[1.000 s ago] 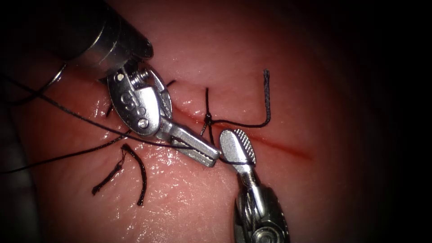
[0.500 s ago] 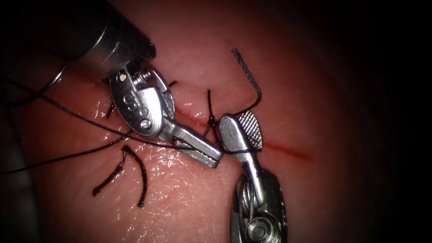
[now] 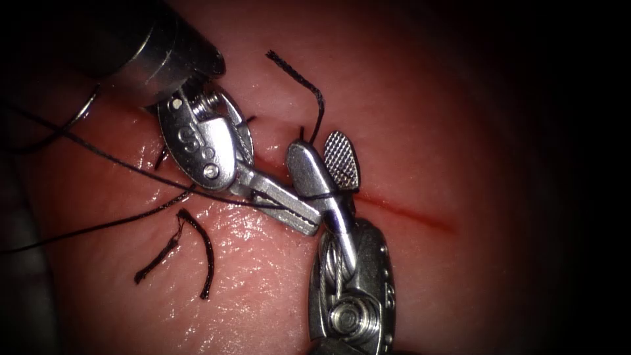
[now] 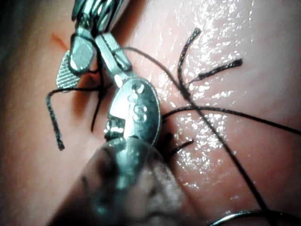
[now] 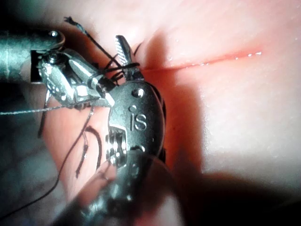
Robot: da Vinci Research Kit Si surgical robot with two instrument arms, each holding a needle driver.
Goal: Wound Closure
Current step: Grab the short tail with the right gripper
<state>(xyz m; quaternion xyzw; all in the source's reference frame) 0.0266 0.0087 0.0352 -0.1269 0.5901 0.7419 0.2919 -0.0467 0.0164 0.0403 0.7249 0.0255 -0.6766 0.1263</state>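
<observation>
1. Thread (image 3: 131,167) is the working item. It runs in two dark strands from the left side of the cut (image 3: 407,213) across the wet tissue (image 3: 276,289) to the tools.
2. Left tool (image 3: 299,220): the jaws are clenched on the thread, over the line of the cut. Its long axis slopes from the upper left down toward the right tool.
3. Right tool (image 3: 321,150): the jaws are spread and grasp nothing. One strand lies across their base, taut between the two tools. The left tool's tip touches, or nearly touches, the right tool just below that strand.
4. Key relation: the strand runs crosswise to the right tool's jaws, and the right tool is the nearer one to the free tail (image 3: 309,85). The tail rises from just beside the jaws and curls toward the upper left, frayed at its end.
5. Needle (image 3: 82,115): a thin bright arc on the left side of the cut, well apart from both tools and held by neither. Whether its point is in the tissue cannot be told.
6. Cut ends (image 3: 205,253) lie loose on the tissue below the strands.
</observation>
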